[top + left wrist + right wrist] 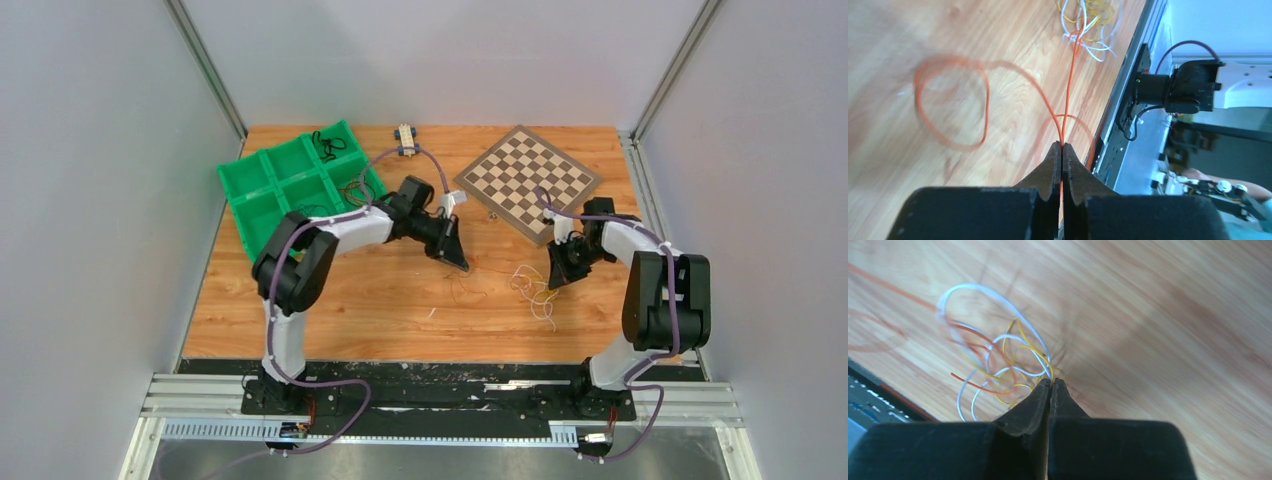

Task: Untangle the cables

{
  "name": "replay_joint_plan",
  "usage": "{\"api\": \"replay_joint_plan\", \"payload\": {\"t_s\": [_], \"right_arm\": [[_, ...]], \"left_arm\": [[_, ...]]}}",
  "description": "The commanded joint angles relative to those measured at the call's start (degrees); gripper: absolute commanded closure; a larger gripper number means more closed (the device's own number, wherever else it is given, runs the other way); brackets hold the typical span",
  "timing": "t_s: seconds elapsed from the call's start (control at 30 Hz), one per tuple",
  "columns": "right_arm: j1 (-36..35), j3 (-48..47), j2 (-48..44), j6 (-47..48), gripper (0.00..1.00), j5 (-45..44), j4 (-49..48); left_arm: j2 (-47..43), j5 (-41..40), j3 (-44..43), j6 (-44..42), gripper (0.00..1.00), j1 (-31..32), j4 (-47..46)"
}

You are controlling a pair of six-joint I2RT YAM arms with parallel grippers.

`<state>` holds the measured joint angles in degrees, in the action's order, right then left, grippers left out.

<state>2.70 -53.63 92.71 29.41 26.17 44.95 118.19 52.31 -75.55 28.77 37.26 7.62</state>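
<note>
A tangle of thin white, yellow and orange cables lies on the wooden table between the arms. My left gripper is shut on the orange cable, which runs from the jaws to the tangle and also curls into a loose loop on the wood. My right gripper is shut at the right edge of the tangle. In the right wrist view its tips pinch white and yellow strands of the tangle.
A green compartment tray with dark cables in it stands at the back left. A chessboard lies at the back right, just behind the right gripper. A small beige object sits at the back edge.
</note>
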Motion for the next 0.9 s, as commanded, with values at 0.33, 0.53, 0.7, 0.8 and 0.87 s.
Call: {"api": "replay_joint_plan", "payload": {"t_s": [0.33, 0.53, 0.7, 0.8, 0.87], "right_arm": [[5.3, -2.2, 4.1, 5.8, 1.00, -4.3, -3.2], [6.1, -1.9, 5.2, 7.0, 1.00, -5.8, -3.7], [6.0, -2.1, 5.5, 6.8, 1.00, -5.6, -3.7], [6.0, -2.3, 5.8, 6.5, 1.00, -5.5, -3.7], [6.1, -2.5, 5.9, 6.2, 1.00, -5.2, -3.6]], "left_arm": [[-26.9, 0.0, -11.3, -26.7, 1.00, -17.8, 29.4], [-28.6, -0.9, -23.2, -32.2, 1.00, -24.9, 35.5], [-24.3, -0.7, -38.9, -32.3, 1.00, -34.5, 40.1], [-20.2, -1.5, -48.6, -32.4, 1.00, -39.8, 42.5], [-19.0, -2.7, -51.3, -31.3, 1.00, -43.5, 40.4]]}}
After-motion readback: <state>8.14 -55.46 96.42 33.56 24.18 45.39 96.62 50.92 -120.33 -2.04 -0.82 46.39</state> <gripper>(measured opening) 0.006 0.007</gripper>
